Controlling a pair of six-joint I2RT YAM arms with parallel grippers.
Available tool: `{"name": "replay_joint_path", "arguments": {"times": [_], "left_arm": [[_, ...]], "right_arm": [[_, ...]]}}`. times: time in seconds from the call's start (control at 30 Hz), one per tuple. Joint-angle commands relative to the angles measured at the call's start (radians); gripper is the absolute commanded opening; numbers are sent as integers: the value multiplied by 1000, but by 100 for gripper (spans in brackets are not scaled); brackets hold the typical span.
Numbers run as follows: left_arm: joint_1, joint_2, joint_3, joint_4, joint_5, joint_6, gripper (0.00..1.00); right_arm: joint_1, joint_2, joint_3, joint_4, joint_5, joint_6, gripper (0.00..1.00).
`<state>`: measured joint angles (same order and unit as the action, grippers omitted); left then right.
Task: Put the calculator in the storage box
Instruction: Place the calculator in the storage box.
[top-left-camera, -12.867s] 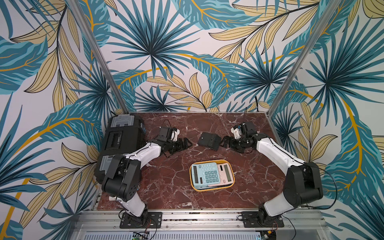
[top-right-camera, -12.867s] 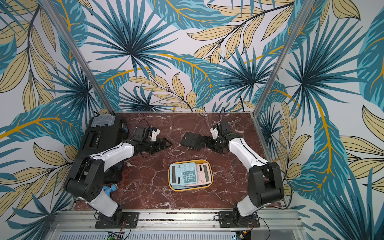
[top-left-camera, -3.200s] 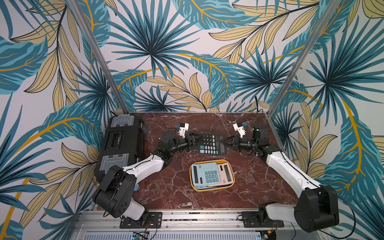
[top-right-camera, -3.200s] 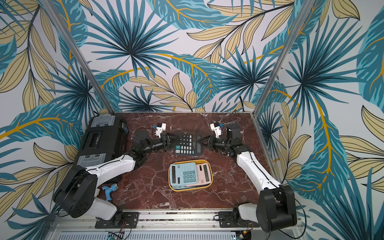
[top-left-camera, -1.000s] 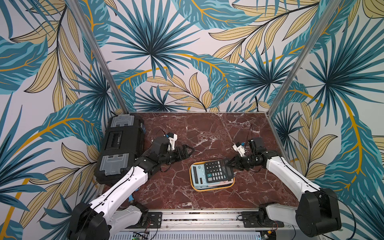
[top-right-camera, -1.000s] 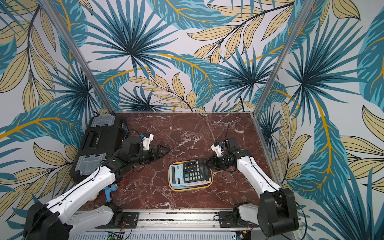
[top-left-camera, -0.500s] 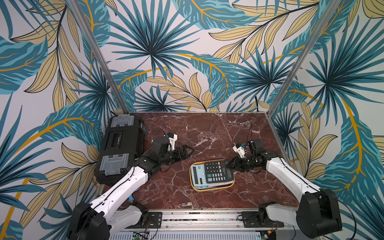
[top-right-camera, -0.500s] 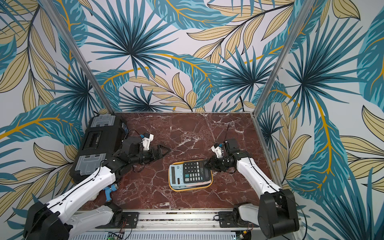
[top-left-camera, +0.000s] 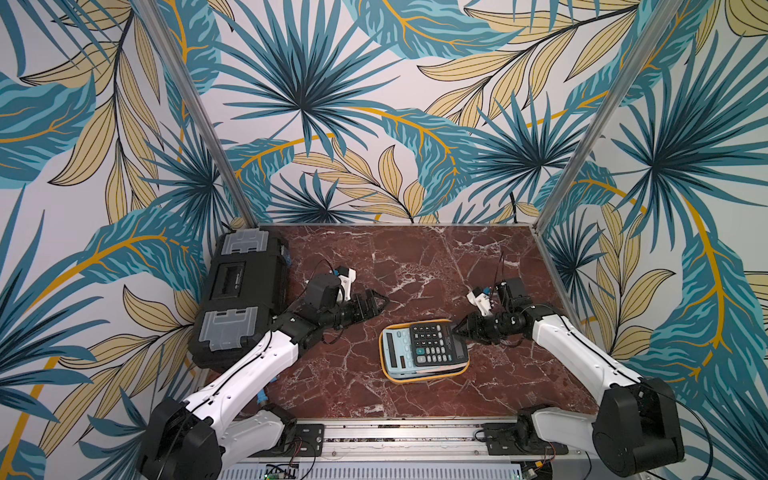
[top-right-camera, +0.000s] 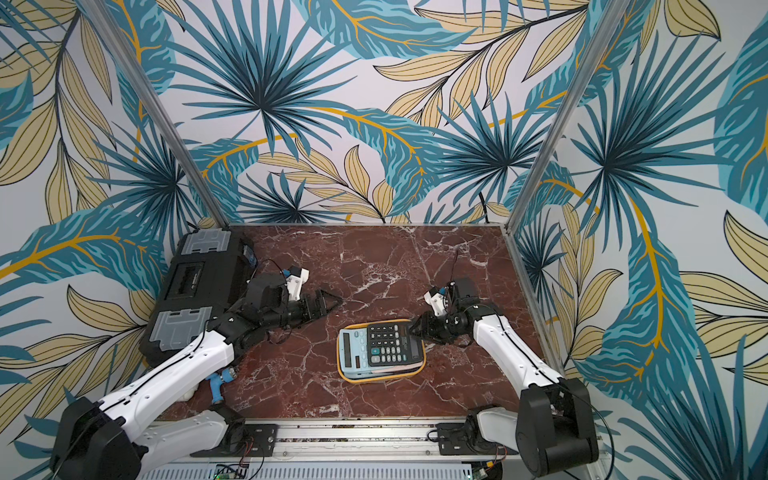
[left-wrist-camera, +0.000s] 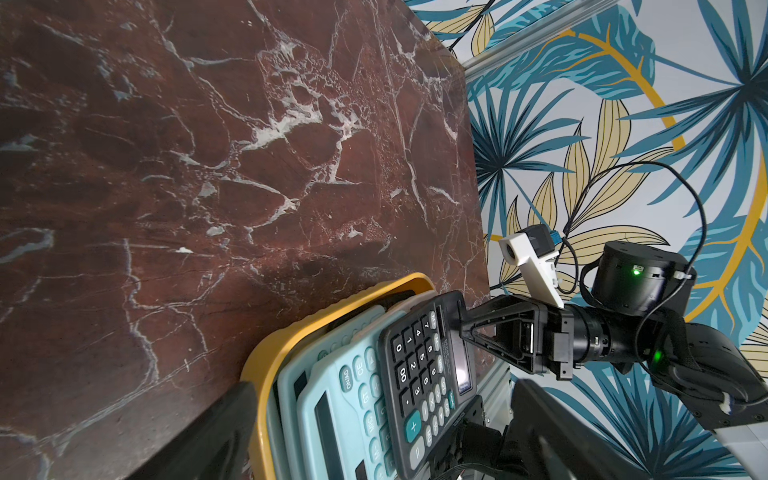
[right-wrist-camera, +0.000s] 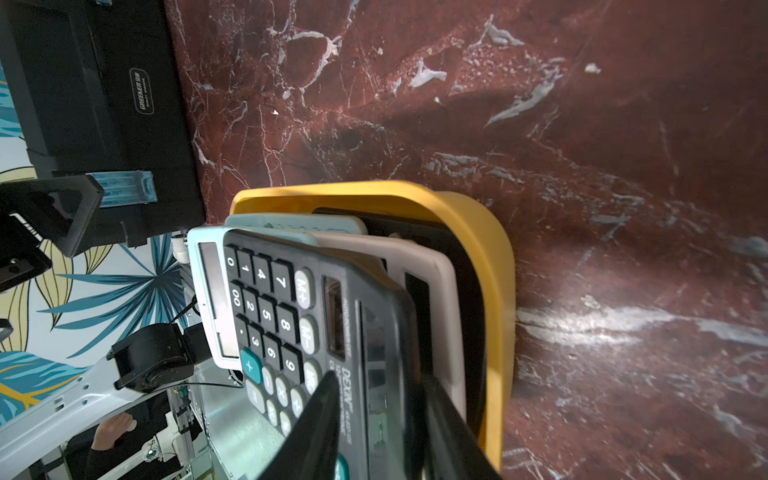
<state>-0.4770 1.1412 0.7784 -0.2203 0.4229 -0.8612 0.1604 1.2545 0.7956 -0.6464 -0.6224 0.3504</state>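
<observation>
The calculator (top-left-camera: 434, 345), black, lies face up on a pile of others in the yellow storage box (right-wrist-camera: 494, 291) on the marble tabletop (top-left-camera: 415, 266). Its display end points toward the right gripper (top-left-camera: 455, 331), whose jaws stand partly apart astride that edge; whether they pinch it cannot be told from the top or wrist views. The left gripper (top-left-camera: 379, 302) hangs wide open and empty over bare tabletop, between the black toolbox (top-left-camera: 245, 299) and the box. The step in hand looks like the letting-go. The jaws should spread fully, then back away level along the calculator's length before lifting, since the pile seems to rise above the low walls and a snagged finger could drag the top one over the rim. By count: one storage box, one toolbox, two grippers and at least four calculators, one black on top with two pale blue and one beige beneath; a dark layer at the bottom may be a fifth.
</observation>
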Motion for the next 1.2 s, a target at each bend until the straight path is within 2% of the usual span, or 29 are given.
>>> {"name": "replay_joint_path", "arguments": {"times": [0.0,0.13,0.33,0.47,0.63,0.7,0.77,1.0,1.17], "left_arm": [[1,21,-17,30,-9,15,100],[1,42,-8,29,-9,15,100],[6,51,-3,19,-9,15,100],[8,58,-6,43,-9,15,100],[9,122,3,91,-9,15,100],[9,158,13,123,-9,15,100],[8,211,30,153,-9,99,100],[9,377,111,222,57,110,100],[8,387,111,227,56,118,100]], "right_arm": [[7,-26,-13,-24,40,4,47],[8,-32,-5,-25,69,8,53],[7,-42,31,-34,107,12,67],[7,-46,57,-37,130,11,78],[7,-38,108,-34,192,-20,99],[7,-32,126,-25,203,-32,99],[7,-14,149,-8,232,-41,99],[7,72,193,90,243,-24,100],[6,73,196,123,268,-12,100]]}}
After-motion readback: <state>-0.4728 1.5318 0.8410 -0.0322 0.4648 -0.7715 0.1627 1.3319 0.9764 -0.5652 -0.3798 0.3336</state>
